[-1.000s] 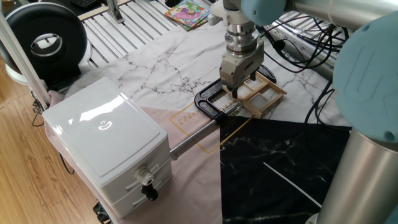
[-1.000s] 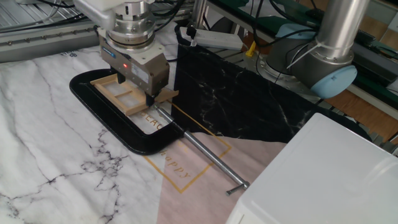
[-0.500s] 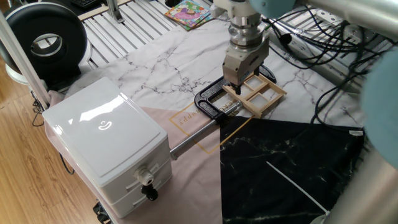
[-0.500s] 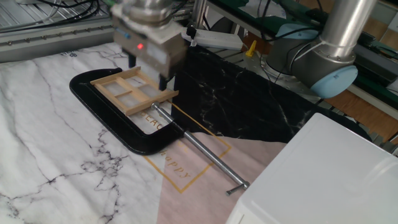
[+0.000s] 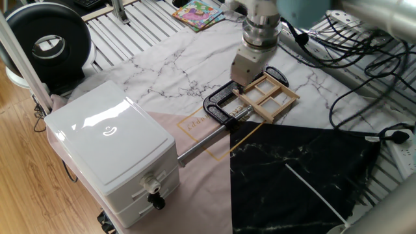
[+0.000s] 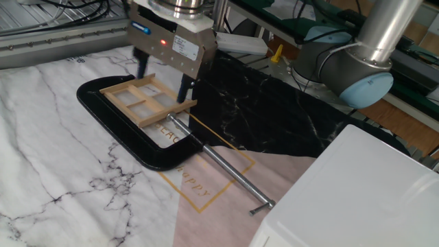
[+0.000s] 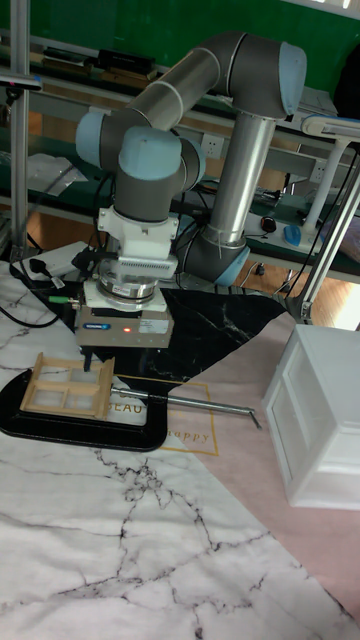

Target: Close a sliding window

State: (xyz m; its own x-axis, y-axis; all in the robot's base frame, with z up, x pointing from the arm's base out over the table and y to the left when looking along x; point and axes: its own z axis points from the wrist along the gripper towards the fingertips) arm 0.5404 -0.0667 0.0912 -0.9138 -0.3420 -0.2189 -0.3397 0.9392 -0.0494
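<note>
- the window [image 6: 140,110] is lying flat on the marble-patterned surface [image 6: 48,158], near the edge of a black mat [image 6: 267,116]; it is small, tan and wooden, and is sitting skewed across one end of a black C-clamp.
- the other end of the clamp is showing as a bare opening with the surface print visible through it, so that opening is not part of the window.
- the gripper [image 6: 163,77] is hanging just above the window with its fingers [image 6: 183,88] spread apart, one on each side, gripping nothing; whether the tips are touching the wood is hard to tell.
- in the tall fixed view the gripper [image 7: 94,369] is showing the same open stance over the window [image 7: 68,387], and in one fixed view the gripper [image 5: 242,77] is sitting at the near end of the window [image 5: 266,97].
- a thin metal rod [image 6: 219,163] is running out from the clamp toward a white box [image 6: 350,192].
- the white box is the only container here; its drawers are shut in one fixed view, so its contents are not showing.
</note>
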